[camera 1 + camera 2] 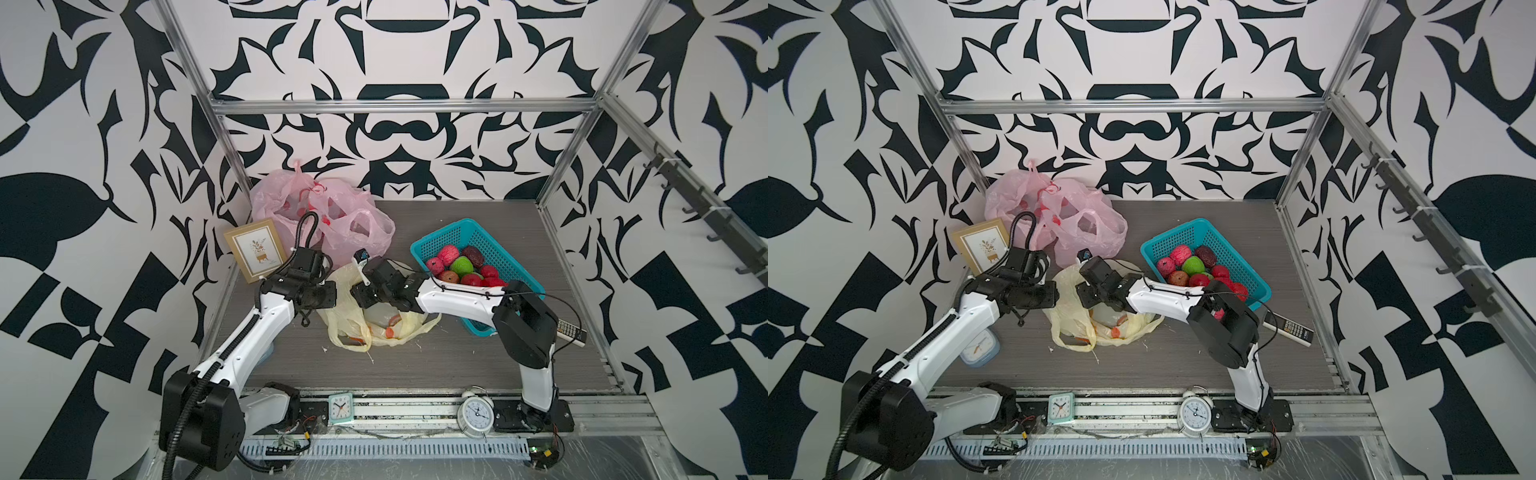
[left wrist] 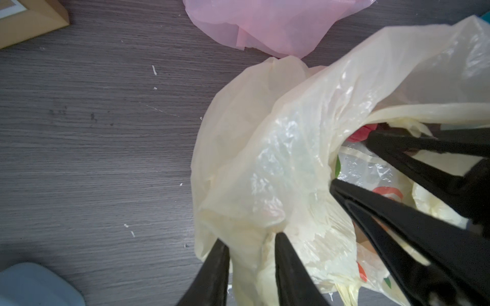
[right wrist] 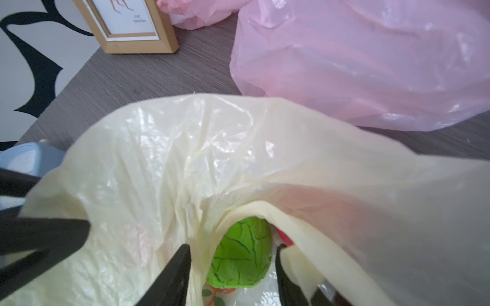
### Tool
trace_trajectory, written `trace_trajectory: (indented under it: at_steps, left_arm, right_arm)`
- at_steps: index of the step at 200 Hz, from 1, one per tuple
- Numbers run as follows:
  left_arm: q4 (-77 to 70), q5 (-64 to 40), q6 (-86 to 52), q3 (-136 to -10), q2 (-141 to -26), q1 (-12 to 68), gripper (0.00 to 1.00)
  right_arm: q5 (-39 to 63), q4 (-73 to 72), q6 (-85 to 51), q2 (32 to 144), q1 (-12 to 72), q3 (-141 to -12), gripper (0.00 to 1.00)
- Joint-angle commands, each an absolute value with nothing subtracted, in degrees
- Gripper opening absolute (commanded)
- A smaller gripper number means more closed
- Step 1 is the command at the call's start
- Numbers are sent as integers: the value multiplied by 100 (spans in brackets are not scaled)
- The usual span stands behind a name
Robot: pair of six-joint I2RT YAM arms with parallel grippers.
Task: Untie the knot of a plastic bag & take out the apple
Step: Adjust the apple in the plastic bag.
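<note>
**Right fingers straddle green apple inside the opened bag**

The right gripper (image 3: 233, 246) stands about half open, with one finger on each side of the green apple (image 3: 241, 257). A fold of film lies between one finger and the fruit, and I cannot tell whether either finger touches it. The apple lies low in the yellow bag (image 3: 185, 148), on a printed clear wrapper (image 3: 217, 296).

The left gripper (image 2: 252, 241) is narrowly parted, with a bunch of the bag's rim pinched between its fingers. It holds that side of the mouth up and open.

In a top view the two grippers meet over the bag (image 1: 345, 291), which lies mid-table (image 1: 415, 365) with its loose handles spread toward the front edge. Just behind it is a heap of pink bags (image 1: 332, 216), and a frame (image 1: 255, 249) leans at the left wall beside them. To the right, a teal basket (image 1: 457, 232) holds more fruit, near the bag but apart from it.
</note>
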State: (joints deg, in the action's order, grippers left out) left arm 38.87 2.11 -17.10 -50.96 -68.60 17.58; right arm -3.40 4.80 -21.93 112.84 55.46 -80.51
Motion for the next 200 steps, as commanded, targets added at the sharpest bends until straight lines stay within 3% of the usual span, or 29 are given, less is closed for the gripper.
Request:
trace_trajectory:
  at_steps: [1, 63, 200]
  left_arm:
    - [3943, 149, -1707, -5094, -6768, 1731, 33]
    - [3935, 124, -1703, -5108, -6792, 1731, 33]
    - [3885, 62, -1680, -5113, -6802, 1731, 33]
  right_arm:
    - [-729, 489, -2263, 11116, 5520, -8084, 54]
    - [-975, 848, -2254, 11359, 5520, -8319, 53]
    - [-337, 1075, -2190, 11984, 5695, -9002, 59]
